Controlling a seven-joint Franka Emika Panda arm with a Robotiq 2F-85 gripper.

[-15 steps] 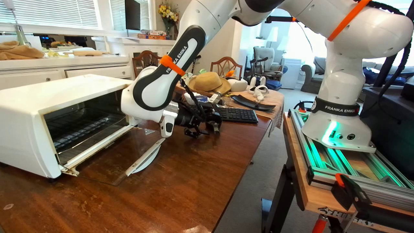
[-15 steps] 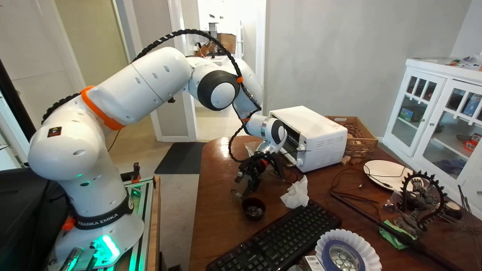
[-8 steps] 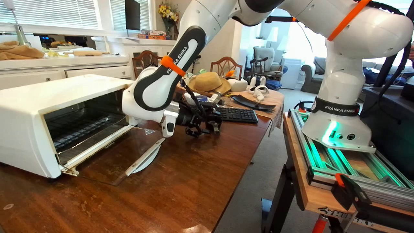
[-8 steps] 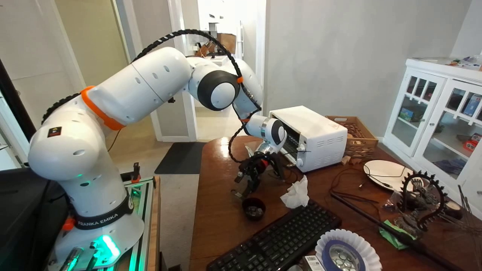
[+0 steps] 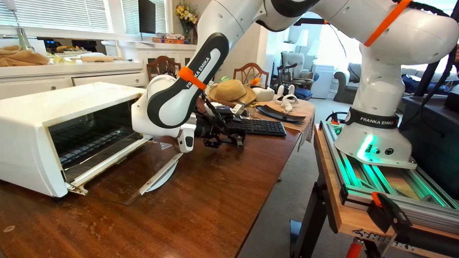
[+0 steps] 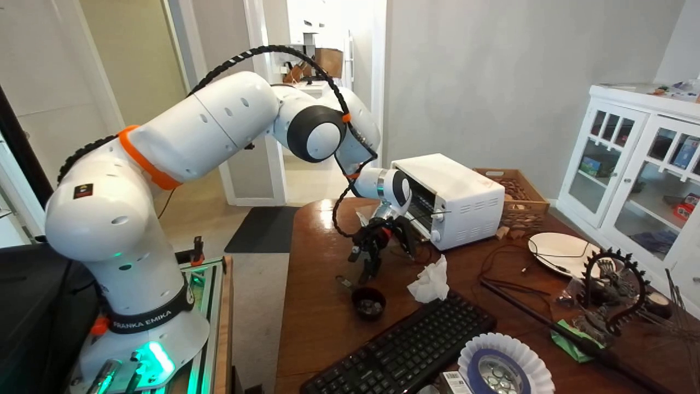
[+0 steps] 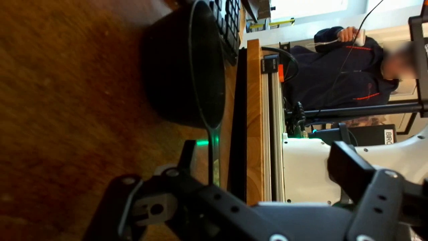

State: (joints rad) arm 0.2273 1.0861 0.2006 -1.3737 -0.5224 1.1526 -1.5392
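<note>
Glossy brown wooden table (image 6: 317,328): in an exterior view, its long edge is running at 9 o'clock from the black two-fingered gripper (image 7: 267,160), a strip of wood lying between. White box-shaped toaster oven (image 6: 465,200): it is standing at 2 o'clock. Crumpled white paper (image 6: 430,282): it is lying near 4 o'clock. Flat black keyboard (image 6: 404,350): it is lying at 5 o'clock. Round black cup (image 6: 358,307): it is standing on the table at 6 o'clock, between gripper and keyboard, its thin handle (image 6: 344,282) pointing to 10 o'clock. Pale bar (image 5: 160,174) edging the oven's lowered glass door: in an exterior view it is lying at 8 o'clock from the gripper. Gripper: its fingers are standing spread wide, reaching low over the wood and holding nothing; in the wrist view the handle is showing just beside the 9 o'clock finger, while in an exterior view wood is showing between handle and gripper.
</note>
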